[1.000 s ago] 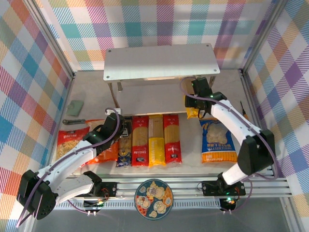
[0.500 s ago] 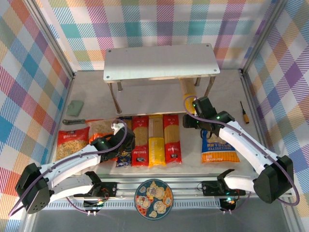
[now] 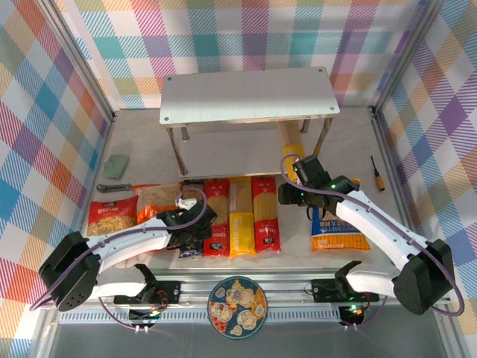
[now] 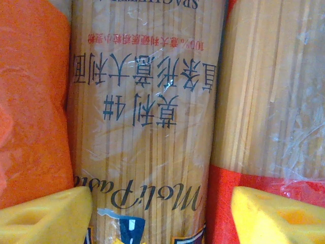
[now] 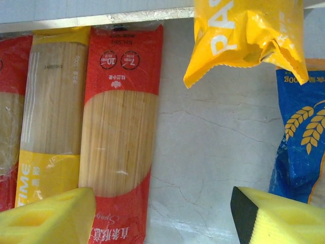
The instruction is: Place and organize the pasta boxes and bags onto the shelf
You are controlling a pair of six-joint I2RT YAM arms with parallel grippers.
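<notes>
- The top board of the shelf (image 3: pixel 246 95) is bare, so I judge the task hardly begun.
- One yellow pack (image 3: pixel 288 143) lies right of centre in the top view, its far end under the shelf.
- Four long packs (image 3: pixel 241 216) lie in a row at lower centre. The red bag (image 3: pixel 110 214), orange bag (image 3: pixel 153 198) and blue bag (image 3: pixel 335 224) also wait.
- The left gripper (image 4: pixel 162 218) is spread apart and empty, low over the tan-brown pack (image 4: pixel 147 127). Its wrist view gives the printed label; the top view gives the pack's place in the row.
- The right gripper (image 5: pixel 162 218) is apart and empty, above bare table (image 5: pixel 203 142) between a red pack (image 5: pixel 122 127) and the blue bag. Its wrist view shows the yellow pack's crimped end at upper right.
</notes>
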